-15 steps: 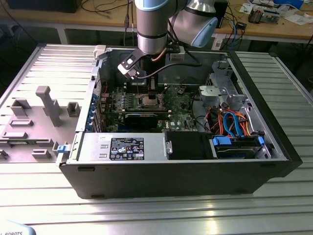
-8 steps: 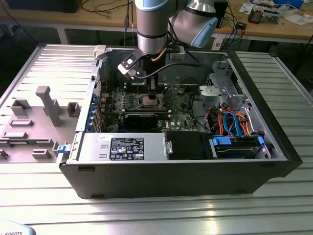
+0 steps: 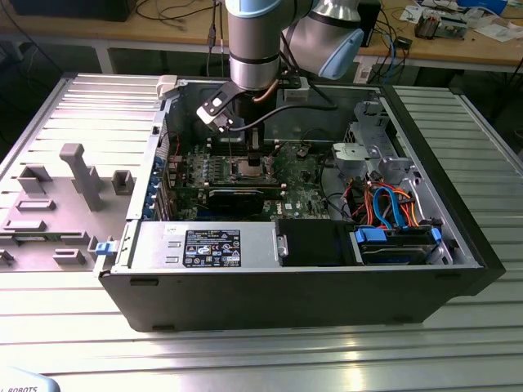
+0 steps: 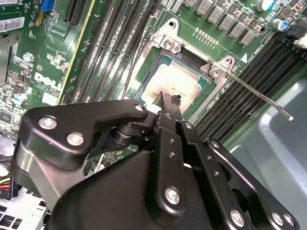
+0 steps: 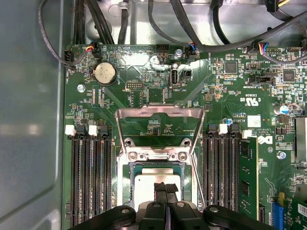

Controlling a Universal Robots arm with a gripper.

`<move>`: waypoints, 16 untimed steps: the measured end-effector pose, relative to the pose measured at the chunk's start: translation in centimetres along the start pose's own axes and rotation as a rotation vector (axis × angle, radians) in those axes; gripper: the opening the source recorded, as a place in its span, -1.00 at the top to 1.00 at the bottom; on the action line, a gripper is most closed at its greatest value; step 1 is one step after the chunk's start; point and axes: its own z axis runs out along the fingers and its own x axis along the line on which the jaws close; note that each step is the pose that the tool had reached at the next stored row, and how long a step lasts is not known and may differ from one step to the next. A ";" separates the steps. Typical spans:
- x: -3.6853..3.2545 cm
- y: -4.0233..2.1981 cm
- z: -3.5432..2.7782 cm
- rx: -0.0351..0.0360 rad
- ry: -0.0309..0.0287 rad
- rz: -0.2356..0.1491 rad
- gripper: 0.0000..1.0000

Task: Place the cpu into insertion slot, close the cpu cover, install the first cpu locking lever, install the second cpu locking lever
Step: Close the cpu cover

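Note:
The cpu (image 4: 175, 79) (image 5: 152, 181), a small square chip with a pale metal top, lies flat in the insertion slot (image 4: 144, 72) (image 5: 125, 168) on the green board. My gripper (image 4: 168, 103) (image 5: 166, 188) hangs right over the chip's edge with its two narrow black fingers pressed together, nothing visible between them. The cpu cover (image 5: 160, 112) stands swung up on its hinge beside the slot. One thin metal locking lever (image 4: 259, 93) (image 5: 195, 177) sticks out free beside the slot. In the exterior view the gripper (image 3: 255, 163) reaches down into the open computer case over the board's middle.
Long black memory slots (image 5: 91, 177) flank the socket on both sides. A long black card (image 3: 237, 196) lies in front of the socket. Cables (image 3: 384, 204) and a drive cage (image 3: 368, 147) fill the exterior view's right of the case; a grey fixture plate (image 3: 65, 196) lies outside.

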 end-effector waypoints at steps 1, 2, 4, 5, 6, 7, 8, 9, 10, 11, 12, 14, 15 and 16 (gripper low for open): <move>0.00 0.00 0.00 0.0000 -0.0002 0.000 0.79; 0.00 0.00 0.00 0.0000 -0.0003 0.000 0.79; 0.00 0.00 0.00 0.0000 -0.0005 0.000 0.79; 0.00 0.00 0.00 0.0000 -0.0008 0.000 0.79; 0.00 0.00 0.00 0.0000 -0.0010 0.000 0.79; 0.00 0.00 -0.01 0.0000 -0.0011 0.000 0.79; 0.01 0.01 -0.03 0.0001 -0.0011 0.000 0.79; 0.00 0.01 -0.07 0.0000 -0.0010 0.000 0.79; 0.00 0.01 -0.13 0.0000 -0.0012 0.000 0.79; -0.01 0.01 -0.25 0.0000 -0.0013 0.000 0.79; 0.00 0.02 -0.30 -0.0001 -0.0014 0.000 0.79; -0.01 0.02 -0.39 0.0000 -0.0016 0.000 0.79; -0.01 0.02 -0.41 -0.0002 -0.0013 0.000 0.79; -0.01 0.02 -0.42 -0.0002 -0.0015 0.000 0.79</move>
